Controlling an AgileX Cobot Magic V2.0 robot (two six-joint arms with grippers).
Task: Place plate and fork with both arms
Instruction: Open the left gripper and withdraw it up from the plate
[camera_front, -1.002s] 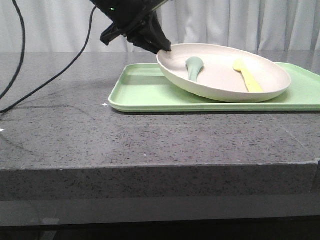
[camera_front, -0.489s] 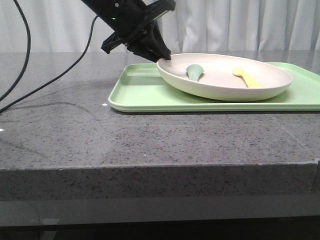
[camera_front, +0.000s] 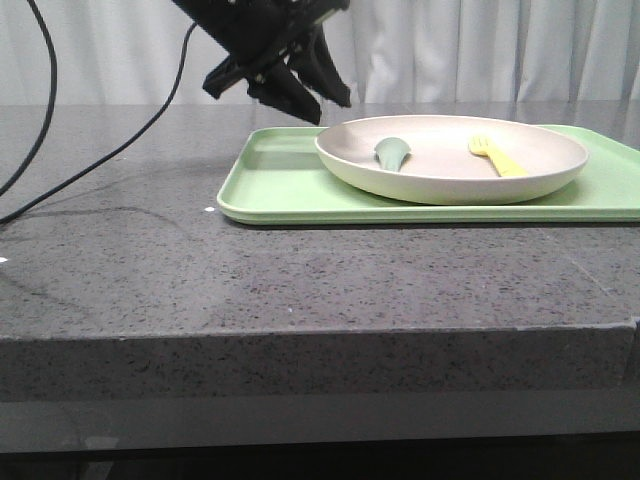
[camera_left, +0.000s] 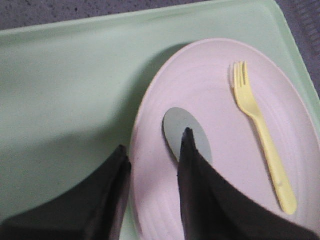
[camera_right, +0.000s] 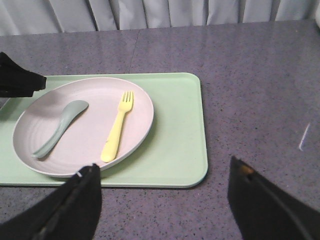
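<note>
Plate: the plate (camera_front: 452, 160) lies flat on the green tray (camera_front: 280, 180), which sits on the desk (camera_front: 300, 280).
Fork: the fork (camera_front: 497, 156) rests inside the plate, beside the spoon (camera_front: 392, 151).
Left gripper: the left gripper (camera_front: 310, 92) is spread, empty, just above the plate's rim.
Right gripper: the right gripper (camera_right: 165, 200) is spread wide, empty, near the tray's edge.
Risk: reaching for the fork, a finger could catch the plate's rim and tip it.

A flat rectangular light-green plastic tray (camera_front: 280, 185) lies on a speckled dark grey stone tabletop (camera_front: 300, 270), its long edge facing the room. A muted grey-green spoon (camera_right: 59, 127) rests bowl-up above it. Pale pleated curtains (camera_front: 480, 45) hang behind.
</note>
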